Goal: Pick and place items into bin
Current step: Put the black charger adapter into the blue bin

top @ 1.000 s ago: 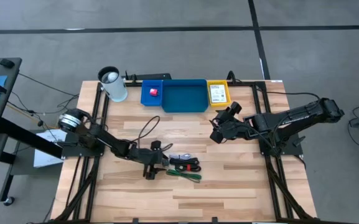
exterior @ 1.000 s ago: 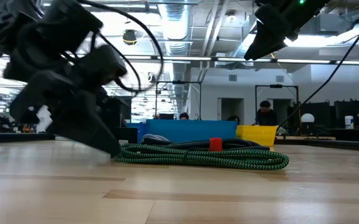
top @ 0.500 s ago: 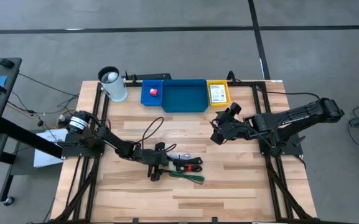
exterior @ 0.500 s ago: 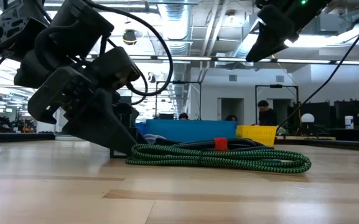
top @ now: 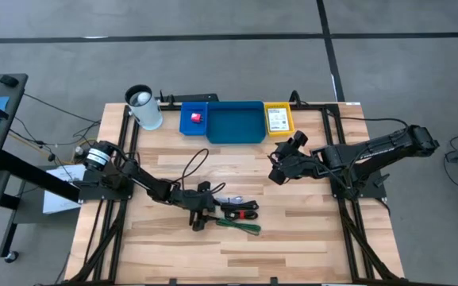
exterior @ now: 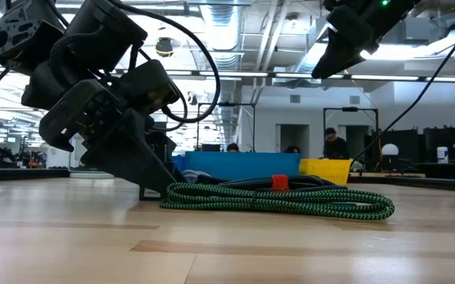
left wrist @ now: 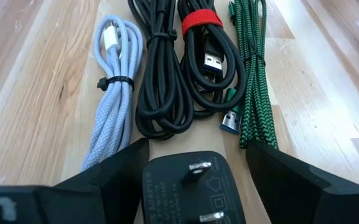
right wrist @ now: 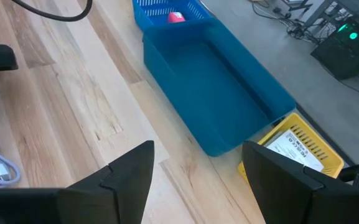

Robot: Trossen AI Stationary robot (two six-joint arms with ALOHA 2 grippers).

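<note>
Some of the job looks done. A pink-red cube [top: 196, 117] sits in the small blue basket [top: 186, 124] at the far edge of the table [top: 308, 230]. A white card [top: 277, 119] with green print lies in the yellow basket [top: 289, 111]. The big blue bin [top: 235, 123] between them has nothing in it.

Much is left, I think. Near the middle of the table lie four tied cables: a pale woven one [left wrist: 112, 81], a smooth black one [left wrist: 159, 74], a black one with a red band [left wrist: 199, 43] and a green braided one [left wrist: 252, 68]. A flat black plug block [left wrist: 188, 193] lies just beside them.

The left gripper [left wrist: 195, 180] is low on the table, its fingers apart on either side of the plug block, not squeezing it. The right gripper [right wrist: 195, 168] hangs above the table on the right side, fingers apart, holding nothing.
</note>
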